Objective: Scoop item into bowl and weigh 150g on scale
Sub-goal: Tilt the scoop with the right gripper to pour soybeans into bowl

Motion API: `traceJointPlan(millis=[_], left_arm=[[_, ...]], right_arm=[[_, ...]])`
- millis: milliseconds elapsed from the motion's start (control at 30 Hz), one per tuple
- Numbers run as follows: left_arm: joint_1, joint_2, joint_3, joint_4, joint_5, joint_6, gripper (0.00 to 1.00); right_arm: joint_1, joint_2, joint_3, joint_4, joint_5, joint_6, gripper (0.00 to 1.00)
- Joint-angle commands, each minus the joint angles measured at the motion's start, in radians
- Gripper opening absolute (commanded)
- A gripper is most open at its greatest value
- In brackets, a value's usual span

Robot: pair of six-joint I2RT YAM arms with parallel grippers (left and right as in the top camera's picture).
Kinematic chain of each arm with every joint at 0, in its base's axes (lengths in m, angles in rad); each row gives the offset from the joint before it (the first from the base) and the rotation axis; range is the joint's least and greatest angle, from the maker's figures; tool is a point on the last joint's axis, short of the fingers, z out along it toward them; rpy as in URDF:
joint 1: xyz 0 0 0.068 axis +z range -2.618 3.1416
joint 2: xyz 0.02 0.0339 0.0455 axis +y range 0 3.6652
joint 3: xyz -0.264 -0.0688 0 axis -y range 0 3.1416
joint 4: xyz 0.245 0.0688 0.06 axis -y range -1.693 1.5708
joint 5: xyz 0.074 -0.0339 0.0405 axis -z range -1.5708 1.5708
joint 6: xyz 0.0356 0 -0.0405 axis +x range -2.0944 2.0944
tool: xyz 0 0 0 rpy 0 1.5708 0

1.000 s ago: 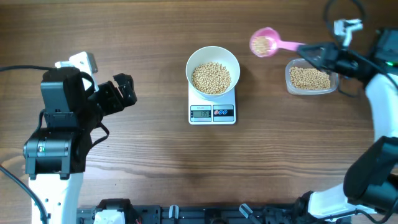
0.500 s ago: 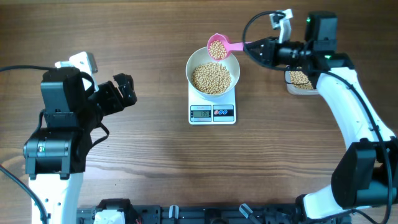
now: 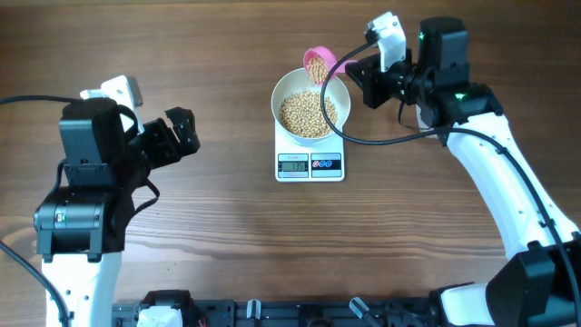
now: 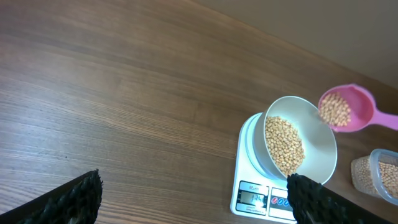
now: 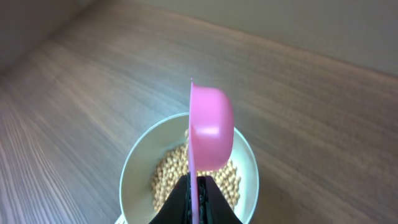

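A white bowl (image 3: 338, 91) holding tan beans (image 3: 309, 113) stands on the small white scale (image 3: 310, 164) at the table's middle. My right gripper (image 3: 352, 74) is shut on the handle of a pink scoop (image 3: 318, 65). The scoop is rolled onto its side over the bowl's far rim, with beans still in its cup. In the right wrist view the scoop (image 5: 210, 127) stands edge-on above the bowl (image 5: 138, 165), and my gripper (image 5: 198, 194) pinches its handle. My left gripper (image 3: 182, 132) hangs open at the left, well clear of the bowl (image 4: 320, 149) and scale (image 4: 252, 193).
A clear plastic tub (image 4: 379, 177) with more beans sits right of the scale; the right arm covers it in the overhead view. Bare wooden table lies all round the scale. The left arm's base stands at the near left.
My right arm carried the loaded scoop left from beside the tub to the bowl's far rim and rolled it onto its side. The left arm has not moved.
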Motion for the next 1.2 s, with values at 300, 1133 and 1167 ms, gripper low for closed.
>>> traceJointPlan(millis=[300,1133,1167], left_arm=[[0.006,0.004,0.018,0.001,-0.01,0.013,1.0],[0.006,0.004,0.018,0.0,-0.01,0.013,1.0],[0.005,0.004,0.018,0.0,-0.01,0.013,1.0]], right_arm=[[0.125,-0.021,0.007,-0.023,0.172,-0.146,0.04],[0.146,-0.09,0.007,-0.096,0.275,-0.325,0.04],[0.154,-0.09,0.007,-0.096,0.275,-0.326,0.04]])
